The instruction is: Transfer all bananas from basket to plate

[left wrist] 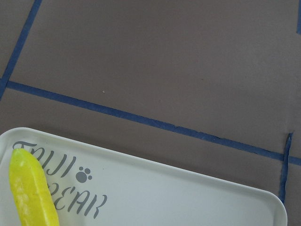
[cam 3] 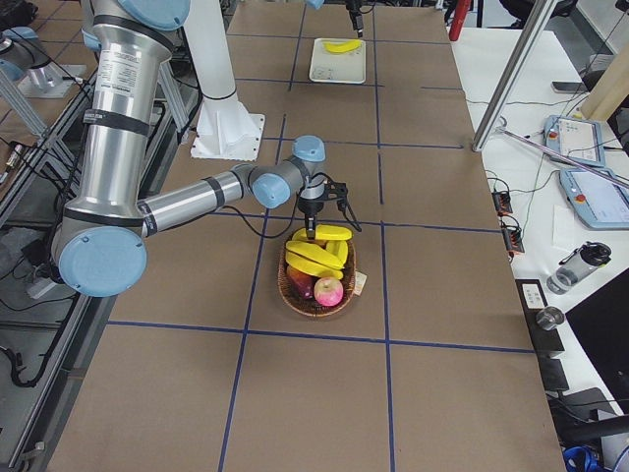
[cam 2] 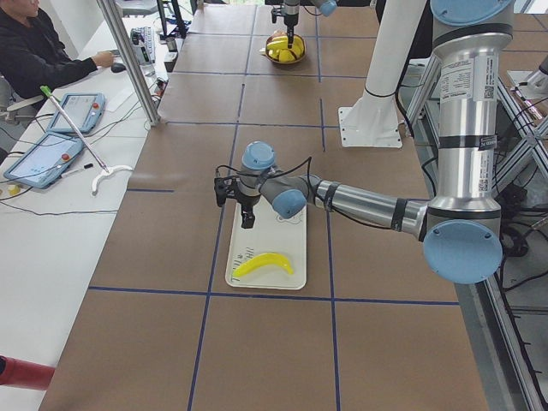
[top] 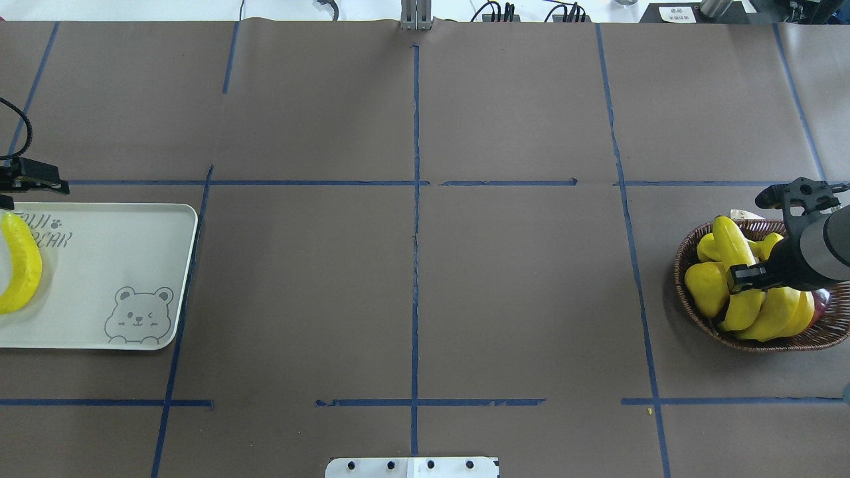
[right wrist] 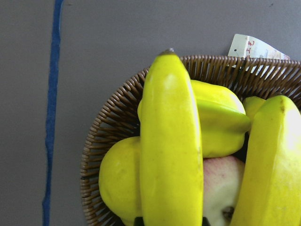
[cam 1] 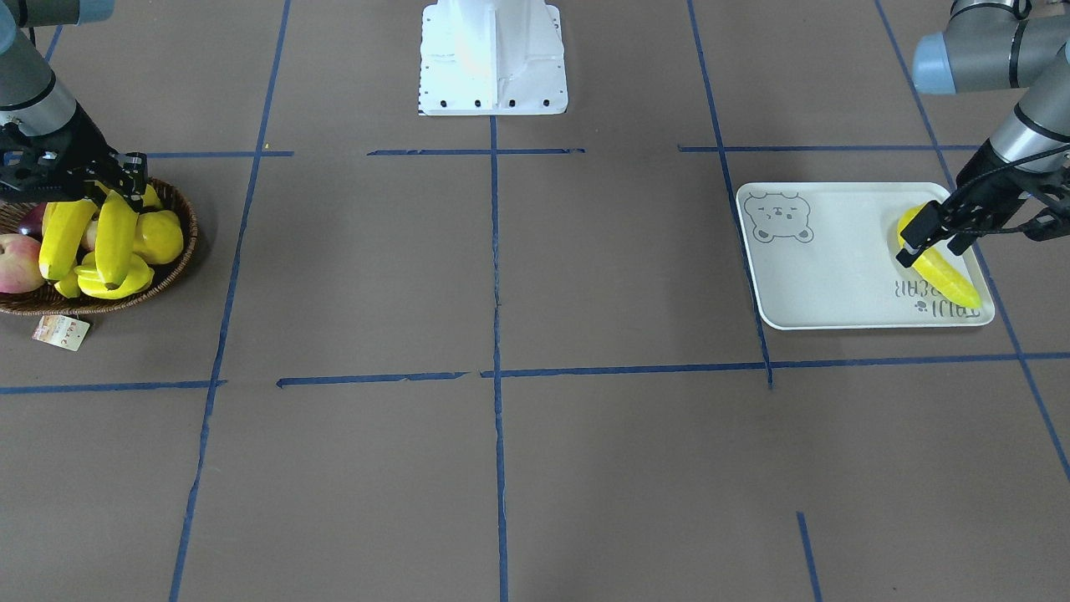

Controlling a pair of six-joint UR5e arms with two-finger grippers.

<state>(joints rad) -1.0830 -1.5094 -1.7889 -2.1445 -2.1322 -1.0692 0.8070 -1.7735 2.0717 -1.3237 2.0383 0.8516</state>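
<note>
One banana (cam 1: 949,280) lies at the lettered end of the plate (cam 1: 836,267), and shows in the left wrist view (left wrist: 33,193) too. My left gripper (cam 1: 928,247) is open and empty, raised well above the plate, off to the side of that banana. My right gripper (cam 1: 113,196) is over the wicker basket (cam 1: 167,284) and shut on a banana (right wrist: 171,150); its fingertips flank the banana at the bottom of the right wrist view. Another banana (cam 1: 63,238) lies beside it in the basket.
The basket also holds a ridged starfruit (right wrist: 218,117), a round yellow fruit (cam 1: 159,237) and a pink apple (cam 1: 17,261). A paper tag (cam 1: 60,332) lies by its rim. The robot's white base (cam 1: 493,58) stands mid-table; blue tape lines cross the brown mat.
</note>
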